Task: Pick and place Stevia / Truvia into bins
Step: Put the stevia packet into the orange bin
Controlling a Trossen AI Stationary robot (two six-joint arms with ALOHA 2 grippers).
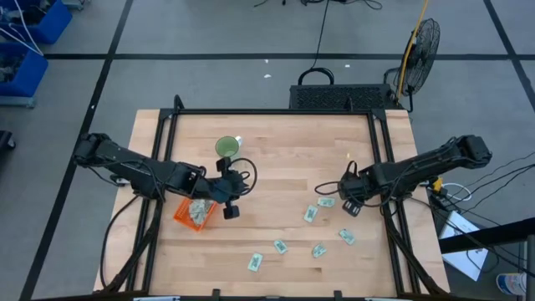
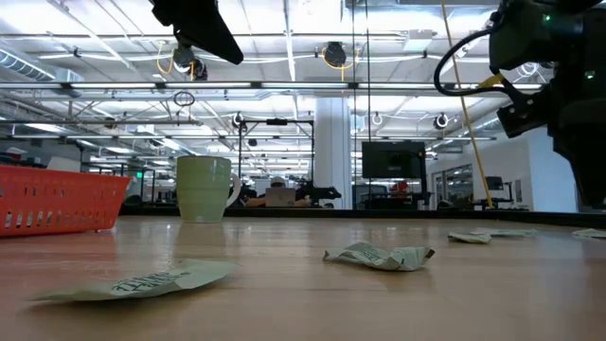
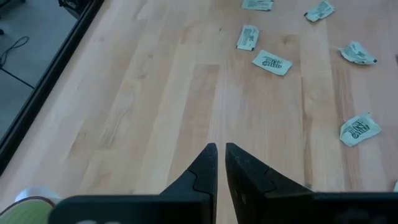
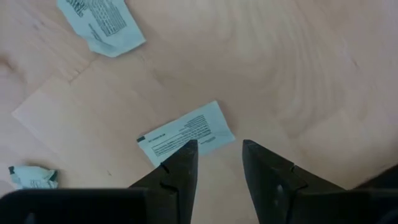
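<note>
Right below the right gripper (image 4: 216,163), in the lower middle of the right wrist picture, lies one Stevia packet (image 4: 186,132), a flat rectangle of white paper with small dark print, flat on the wood; the two dark fingers (image 4: 177,168) stand apart just over its edge and hold nothing. In the high view this gripper (image 1: 347,199) is right of center, at the end of a dark arm that reaches in from the right edge of the table (image 1: 284,150) and slopes down toward the wood. More packets (image 1: 311,214) are scattered near it and down to the lower middle of the frame, some flat and some crumpled. In the low view one wrinkled packet (image 2: 379,256) sits in the middle and another (image 2: 142,280) lies flat at lower left. The orange bin (image 1: 191,211), a low plastic rectangle with a grid wall, is left of center and already has some packets inside. The left gripper (image 1: 229,201) hangs just beside the right side of the bin, its arm coming in from the left. In the left wrist picture its fingers (image 3: 202,171) are nearly pressed together and grasp nothing. A round pale green cup (image 1: 226,148) stands above the bin. The table is light wood planks with a black frame.
</note>
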